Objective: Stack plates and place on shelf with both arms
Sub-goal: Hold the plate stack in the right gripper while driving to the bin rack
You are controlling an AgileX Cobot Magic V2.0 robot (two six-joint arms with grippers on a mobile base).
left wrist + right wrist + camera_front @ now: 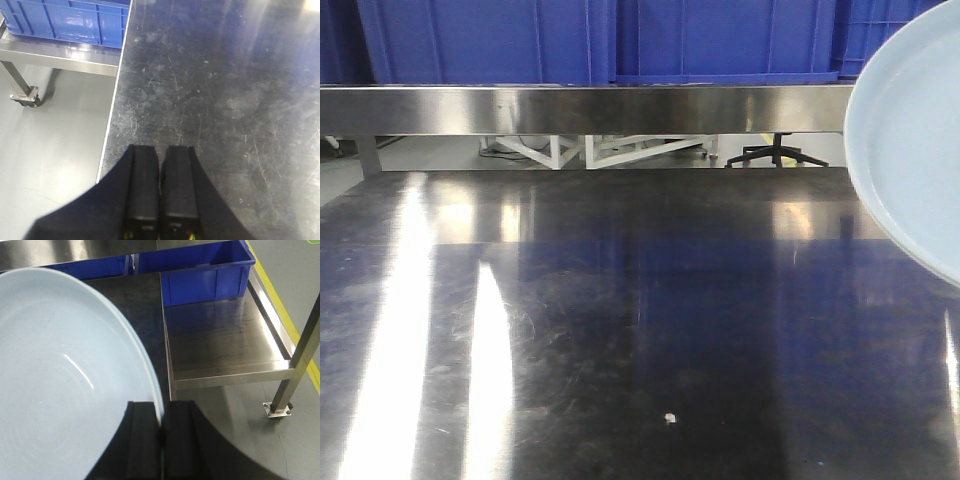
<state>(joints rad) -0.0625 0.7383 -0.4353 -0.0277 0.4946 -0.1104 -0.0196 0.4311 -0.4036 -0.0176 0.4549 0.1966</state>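
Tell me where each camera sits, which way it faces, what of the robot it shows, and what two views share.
Front: low before the steel table, facing level across it to blue bins on a shelf; no robot part shows.
Left wrist: behind the left gripper, looking down at the table's edge and floor; fingers together, empty.
Right wrist: behind the right gripper, gripping a plate by its rim.
Shared: front and right wrist both show that plate.

I see a glossy, smooth pale bluish-white round plate (60, 380) clamped in the matt black right pincer (161, 412); beneath it, a scratched, reflective steel tabletop (620, 330).
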